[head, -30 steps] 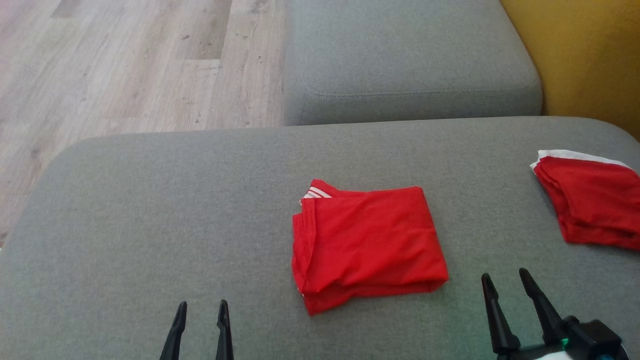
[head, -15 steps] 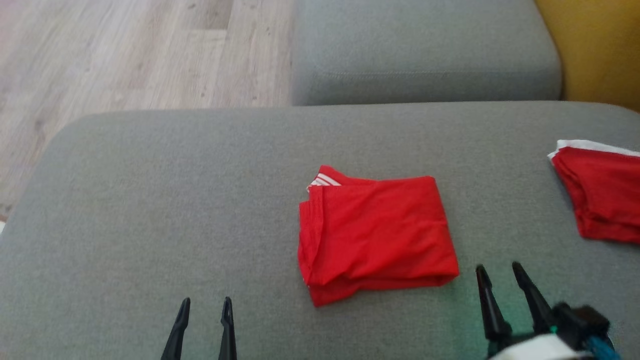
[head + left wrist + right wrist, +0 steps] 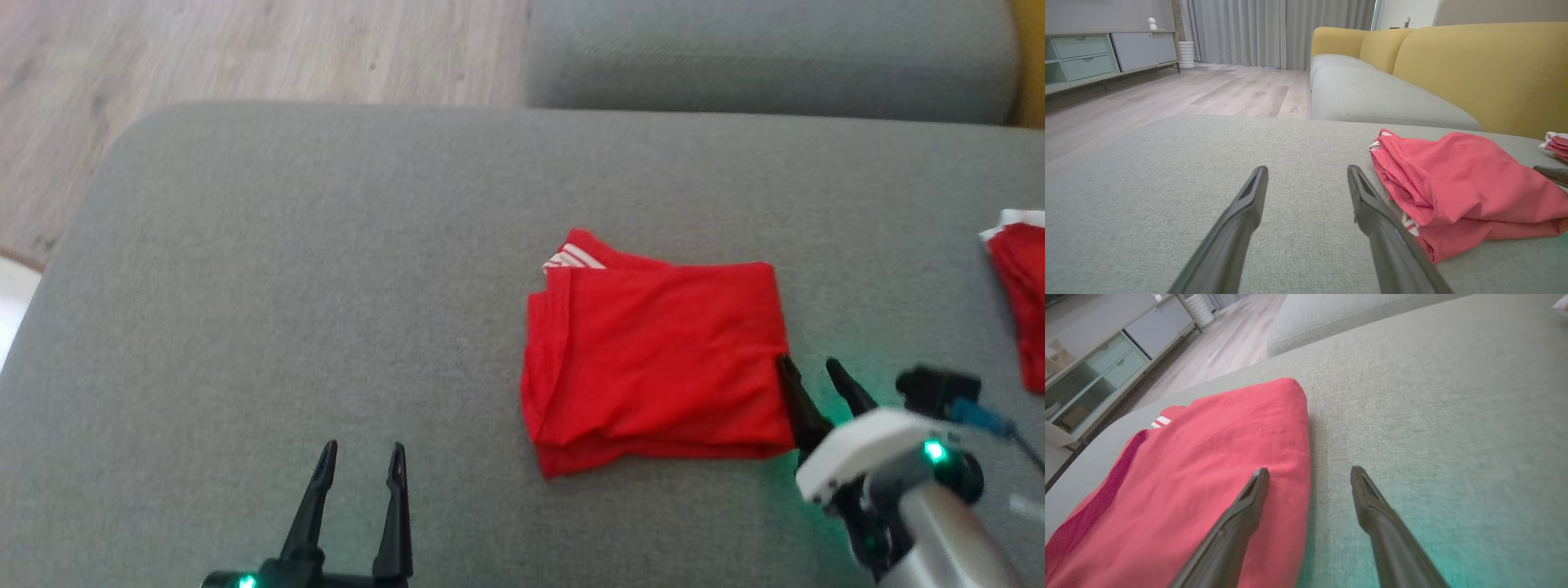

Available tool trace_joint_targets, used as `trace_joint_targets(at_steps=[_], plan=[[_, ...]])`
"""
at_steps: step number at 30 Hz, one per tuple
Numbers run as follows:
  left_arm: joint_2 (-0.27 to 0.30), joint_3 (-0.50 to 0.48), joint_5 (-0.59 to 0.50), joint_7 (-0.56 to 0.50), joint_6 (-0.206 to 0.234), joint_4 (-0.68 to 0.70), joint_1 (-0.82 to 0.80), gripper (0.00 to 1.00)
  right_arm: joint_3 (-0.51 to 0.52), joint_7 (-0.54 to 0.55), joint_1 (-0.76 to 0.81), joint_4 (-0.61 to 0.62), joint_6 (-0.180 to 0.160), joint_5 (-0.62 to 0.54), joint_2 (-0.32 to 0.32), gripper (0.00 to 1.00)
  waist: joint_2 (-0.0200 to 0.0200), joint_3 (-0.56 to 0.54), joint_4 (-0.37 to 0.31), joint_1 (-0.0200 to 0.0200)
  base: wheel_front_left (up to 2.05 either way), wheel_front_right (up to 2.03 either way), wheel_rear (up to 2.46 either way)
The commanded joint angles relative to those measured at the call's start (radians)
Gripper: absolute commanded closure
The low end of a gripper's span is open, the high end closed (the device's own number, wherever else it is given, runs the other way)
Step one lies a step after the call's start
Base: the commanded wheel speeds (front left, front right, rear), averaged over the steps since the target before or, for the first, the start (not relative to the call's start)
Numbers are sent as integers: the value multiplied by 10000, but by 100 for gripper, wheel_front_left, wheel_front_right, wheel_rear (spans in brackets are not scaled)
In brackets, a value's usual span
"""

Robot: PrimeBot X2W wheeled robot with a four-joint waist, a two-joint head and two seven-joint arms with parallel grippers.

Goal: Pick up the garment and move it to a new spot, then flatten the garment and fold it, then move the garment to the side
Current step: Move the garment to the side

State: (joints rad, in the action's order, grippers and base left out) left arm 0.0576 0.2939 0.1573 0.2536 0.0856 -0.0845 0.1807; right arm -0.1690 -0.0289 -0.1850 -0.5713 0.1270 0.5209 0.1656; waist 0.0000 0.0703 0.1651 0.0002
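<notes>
A folded red garment (image 3: 653, 359) with white stripes at one corner lies on the grey sofa cushion (image 3: 326, 286). It also shows in the left wrist view as the red garment (image 3: 1457, 192) and in the right wrist view as the red garment (image 3: 1188, 482). My right gripper (image 3: 812, 371) stands open at the garment's right edge, its left finger over the cloth and its right finger over bare cushion. My right gripper (image 3: 1309, 475) holds nothing. Off to the lower left my left gripper (image 3: 362, 456) is open and empty, clear of the garment; the left gripper (image 3: 1306, 174) points over bare cushion.
A second red garment (image 3: 1020, 302) with a white edge lies at the cushion's far right. Another grey cushion (image 3: 767, 49) sits behind, with a yellow sofa back (image 3: 1474, 61) beside it. Wooden floor (image 3: 245, 49) lies beyond the cushion's left edge.
The head camera has tilted and shifted, so the scene slid up and right. My right gripper has moved forward and left up to the garment's right edge. The left gripper stays open.
</notes>
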Motion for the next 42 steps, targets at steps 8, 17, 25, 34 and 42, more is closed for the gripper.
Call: trace_joint_targets(at_steps=[8, 17, 25, 34, 42], plan=[[-74, -26, 192, 82, 189, 235, -692, 0, -1216, 1614, -1073, -151, 37, 1614, 550, 100, 0, 502, 192, -2, 0, 0, 0], [-74, -78, 321, 82, 269, 544, -980, 0, -1467, 1041, -1704, 762, 37, 1389, 2204, 100, 0, 1098, -818, -2, 0, 0, 0], [-74, -227, 227, 82, 31, 968, -1659, 0, -563, 1636, -2718, 1986, 37, 780, 4610, 100, 0, 2189, -1932, -2, 0, 0, 0], [-74, -497, 278, 82, -317, 1200, -2341, 0, 1526, 2594, -2747, 2793, 37, 159, 5954, 100, 0, 2918, -2436, -2, 0, 0, 0], [-74, -581, 514, 82, -376, 1043, -2328, 0, 2665, 2645, -2031, 3229, 37, -707, 5322, 0, 0, 2693, -2366, -2, 0, 0, 0]])
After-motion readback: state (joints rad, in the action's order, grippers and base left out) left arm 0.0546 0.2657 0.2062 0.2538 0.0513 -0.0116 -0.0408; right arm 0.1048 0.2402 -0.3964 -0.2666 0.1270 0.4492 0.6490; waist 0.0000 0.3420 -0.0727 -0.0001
